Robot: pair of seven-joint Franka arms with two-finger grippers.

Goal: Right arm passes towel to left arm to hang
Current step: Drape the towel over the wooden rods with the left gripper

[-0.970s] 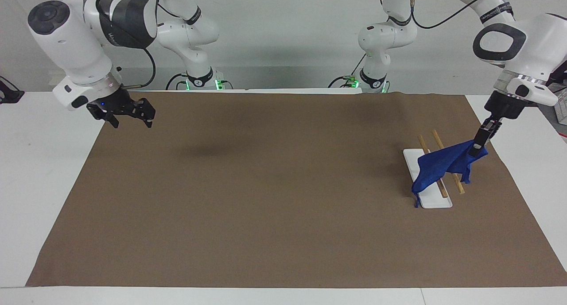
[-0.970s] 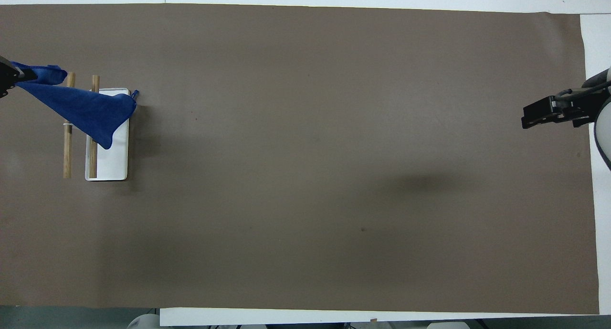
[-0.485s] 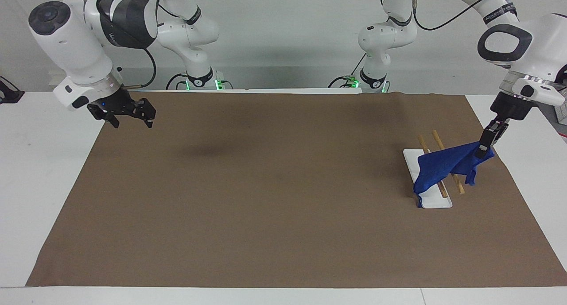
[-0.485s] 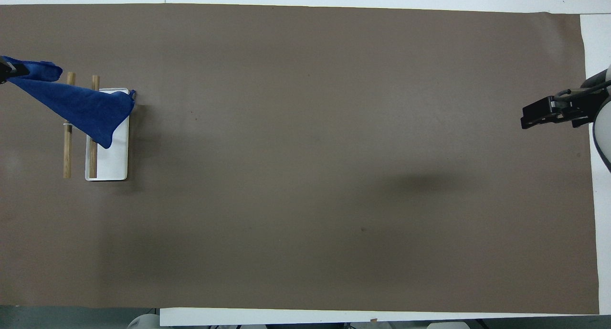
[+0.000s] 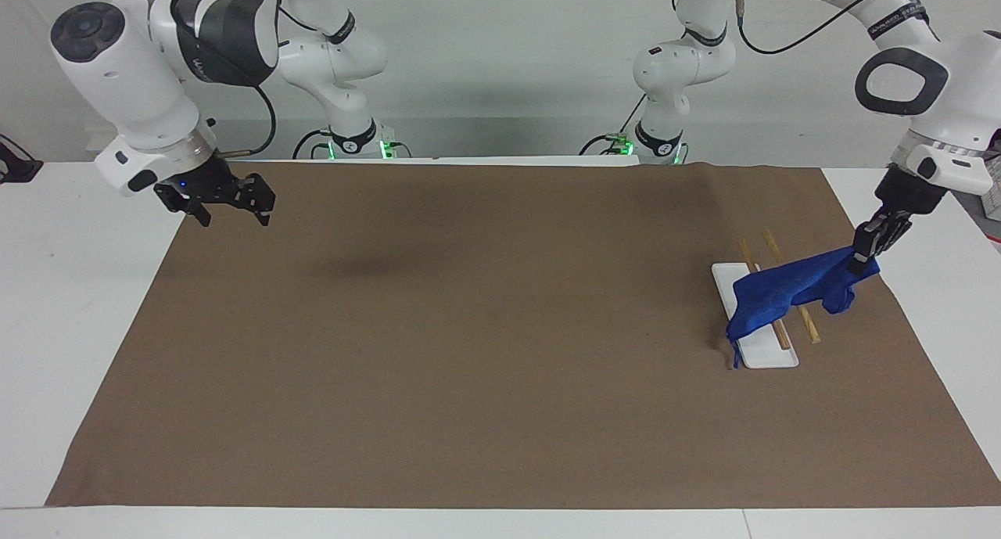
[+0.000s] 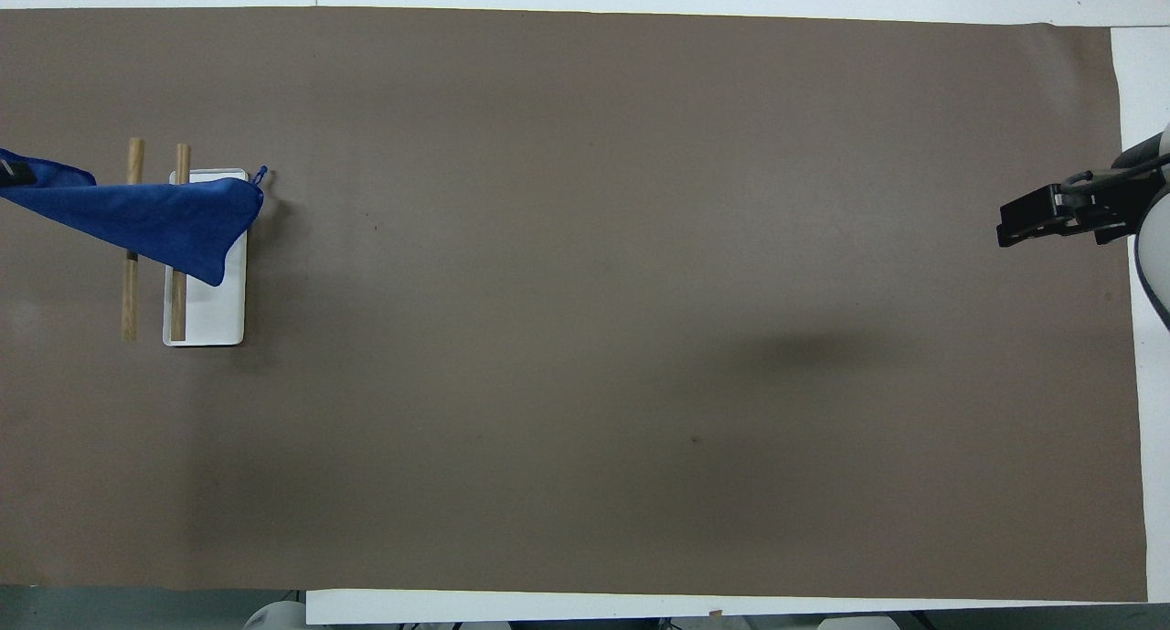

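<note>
- Blue towel lay draped across the two wooden rails of the rack, at the left arm's end of the table; one corner hung down past the white base plate, the other was raised.
- Left gripper was clamped on that raised corner, over the edge of the brown mat.
- Right gripper waited over the mat's other end, jaws apart, nothing held.
- Judged: towel soft, light, limp; sags between supports, likely clings to the rails rather than slipping. Best gripped at a corner or stitched edge.
- Count: one towel, two rails, one base plate, two grippers.
</note>
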